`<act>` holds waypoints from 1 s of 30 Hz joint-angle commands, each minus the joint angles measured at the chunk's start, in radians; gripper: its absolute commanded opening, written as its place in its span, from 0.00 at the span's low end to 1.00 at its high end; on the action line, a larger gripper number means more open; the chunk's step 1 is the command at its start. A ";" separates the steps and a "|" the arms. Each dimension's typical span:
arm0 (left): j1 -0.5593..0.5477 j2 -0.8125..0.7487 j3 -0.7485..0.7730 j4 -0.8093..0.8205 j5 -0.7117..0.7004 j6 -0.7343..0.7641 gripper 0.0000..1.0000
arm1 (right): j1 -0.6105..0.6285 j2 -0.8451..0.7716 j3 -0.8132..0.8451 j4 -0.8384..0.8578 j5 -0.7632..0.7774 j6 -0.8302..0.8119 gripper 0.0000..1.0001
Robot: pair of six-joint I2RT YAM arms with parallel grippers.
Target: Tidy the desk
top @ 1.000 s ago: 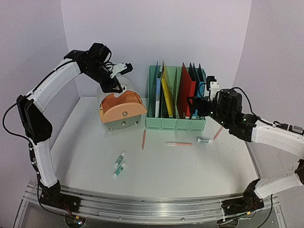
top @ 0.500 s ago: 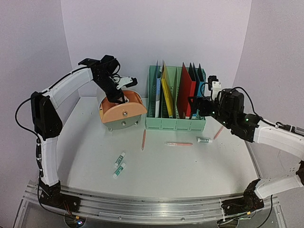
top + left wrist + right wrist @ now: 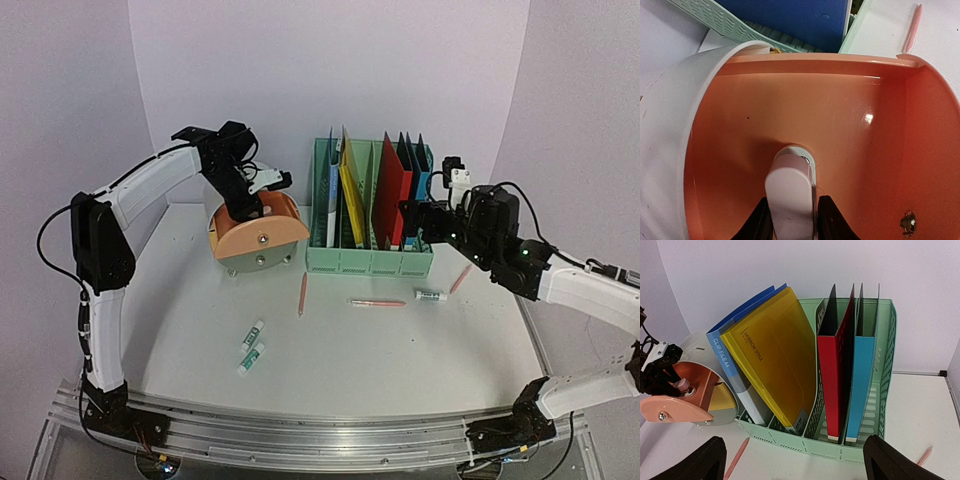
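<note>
The desk [image 3: 400,350] is a white tabletop with loose pens and small tubes on it. My left gripper [image 3: 246,203] reaches down into the open orange drawer [image 3: 258,228] of the round drawer unit. In the left wrist view its black fingers [image 3: 792,225] sit close against both sides of a pale white rounded piece [image 3: 790,195], whose tip rests on the orange drawer's floor [image 3: 840,125]. My right gripper [image 3: 412,222] hovers open in front of the mint-green file rack [image 3: 370,262], with nothing between its fingers [image 3: 792,460].
The file rack [image 3: 840,452] holds blue, yellow and red folders. Pink pens [image 3: 302,294] [image 3: 377,302] [image 3: 460,279] lie in front of it. Three small white-and-green tubes [image 3: 252,334] [image 3: 251,358] [image 3: 431,295] lie on the desk. Lilac walls enclose it.
My left arm has lowered its gripper into the orange drawer. The right arm has barely moved, still open.
</note>
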 commanded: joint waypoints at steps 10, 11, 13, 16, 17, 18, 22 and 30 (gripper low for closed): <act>-0.007 -0.019 0.038 0.004 -0.023 0.006 0.42 | -0.002 -0.039 0.010 0.006 0.018 -0.004 0.98; -0.007 -0.026 0.045 0.008 -0.026 0.006 0.43 | -0.003 -0.038 0.011 0.006 0.016 -0.003 0.98; -0.007 -0.040 0.057 0.015 -0.032 0.006 0.44 | -0.003 -0.032 0.014 0.006 0.008 -0.001 0.98; -0.007 -0.061 0.067 0.020 -0.032 0.004 0.46 | -0.003 -0.022 0.023 0.006 -0.005 0.002 0.98; -0.007 -0.070 0.066 0.022 -0.032 0.002 0.46 | -0.003 -0.019 0.025 0.006 -0.008 0.002 0.98; -0.007 -0.078 0.065 0.024 -0.032 -0.001 0.47 | -0.003 -0.017 0.027 0.006 -0.010 0.002 0.98; -0.007 -0.111 0.069 0.049 -0.027 -0.017 0.50 | -0.003 -0.014 0.033 0.006 -0.019 0.001 0.98; -0.007 -0.270 -0.038 0.205 0.132 -0.005 0.55 | -0.003 -0.009 0.043 0.006 -0.030 0.004 0.98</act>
